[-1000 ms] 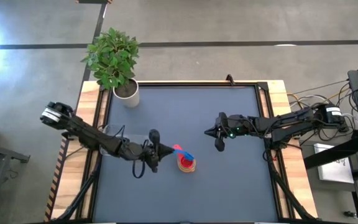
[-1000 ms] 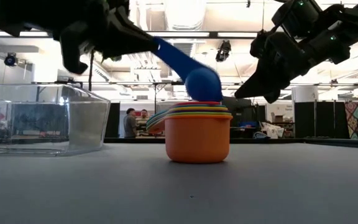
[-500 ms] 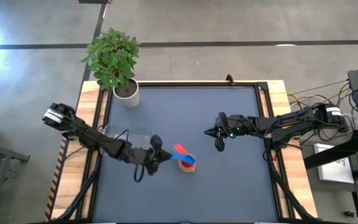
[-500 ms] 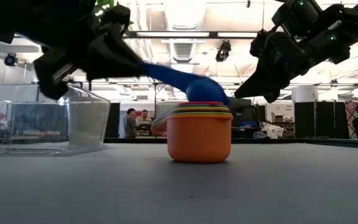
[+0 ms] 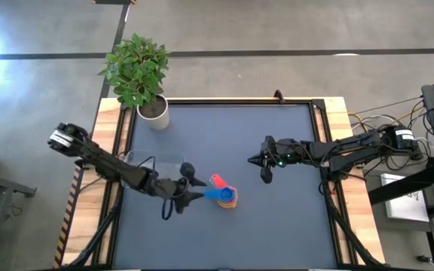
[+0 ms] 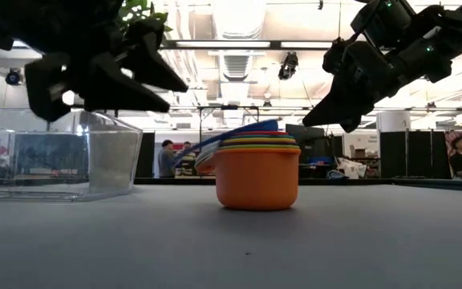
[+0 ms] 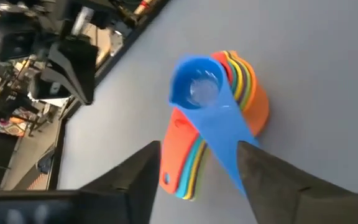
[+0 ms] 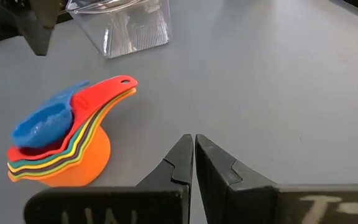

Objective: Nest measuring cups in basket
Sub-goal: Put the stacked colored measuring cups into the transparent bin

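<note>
Small blue plastic measuring cup (image 5: 225, 195) sat atop nested cup stack (image 6: 257, 172), lower centre. Left gripper (image 5: 192, 188) fingers apart around handle, apparently released. Right gripper (image 5: 266, 175) pinched together, empty, right of centre.

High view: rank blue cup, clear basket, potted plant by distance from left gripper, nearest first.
From the left gripper:
1. Blue cup, just beside it, on top of the nested stack.
2. Clear basket, close by on the other side, under the arm.
3. Potted plant, far off at the table's back corner.
</note>
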Available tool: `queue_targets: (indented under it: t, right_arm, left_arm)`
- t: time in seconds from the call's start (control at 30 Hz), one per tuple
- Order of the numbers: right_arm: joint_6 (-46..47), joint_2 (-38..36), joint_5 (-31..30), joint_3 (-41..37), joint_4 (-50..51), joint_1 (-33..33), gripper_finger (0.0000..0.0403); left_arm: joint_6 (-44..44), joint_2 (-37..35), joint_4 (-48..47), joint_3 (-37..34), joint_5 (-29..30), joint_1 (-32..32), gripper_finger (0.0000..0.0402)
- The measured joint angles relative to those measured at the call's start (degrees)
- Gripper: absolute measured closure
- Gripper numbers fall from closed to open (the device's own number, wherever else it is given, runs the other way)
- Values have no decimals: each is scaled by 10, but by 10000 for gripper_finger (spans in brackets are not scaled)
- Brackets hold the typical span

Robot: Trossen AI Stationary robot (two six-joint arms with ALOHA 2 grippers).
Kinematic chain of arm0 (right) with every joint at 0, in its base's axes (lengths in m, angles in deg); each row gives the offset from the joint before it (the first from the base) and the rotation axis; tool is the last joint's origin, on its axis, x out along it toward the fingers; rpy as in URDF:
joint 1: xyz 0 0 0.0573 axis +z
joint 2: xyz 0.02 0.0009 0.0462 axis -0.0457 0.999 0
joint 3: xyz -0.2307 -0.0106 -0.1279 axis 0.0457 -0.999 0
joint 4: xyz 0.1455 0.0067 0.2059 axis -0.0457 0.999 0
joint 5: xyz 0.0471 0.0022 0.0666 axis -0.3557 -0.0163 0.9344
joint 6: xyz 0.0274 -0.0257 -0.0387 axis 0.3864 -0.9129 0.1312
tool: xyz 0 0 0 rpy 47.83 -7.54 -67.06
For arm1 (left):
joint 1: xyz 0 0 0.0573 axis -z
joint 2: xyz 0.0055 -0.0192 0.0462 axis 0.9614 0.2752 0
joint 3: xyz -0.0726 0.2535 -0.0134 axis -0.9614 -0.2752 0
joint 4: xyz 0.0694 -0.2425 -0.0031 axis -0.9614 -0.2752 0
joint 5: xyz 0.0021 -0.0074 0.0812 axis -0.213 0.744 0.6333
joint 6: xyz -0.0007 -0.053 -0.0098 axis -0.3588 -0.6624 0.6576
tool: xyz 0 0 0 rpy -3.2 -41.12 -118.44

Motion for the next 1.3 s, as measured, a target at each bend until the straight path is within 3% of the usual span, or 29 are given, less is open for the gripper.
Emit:
queue_targets:
  t: [0.27,0.6,0.97,1.3]
  right_arm:
    - [-5,0,1,0,0,0,394]
    - [-10,0,1,0,0,0,394]
    - [-5,0,2,0,-9,4,394]
    - [-17,0,5,0,-13,12,394]
  left_arm:
    - [-37,2,-49,42,-13,-9,144]
    - [-91,58,-159,136,-93,-25,136]
    - [-28,140,-198,188,-88,-33,114]
    - [3,135,-238,191,-87,-94,113]
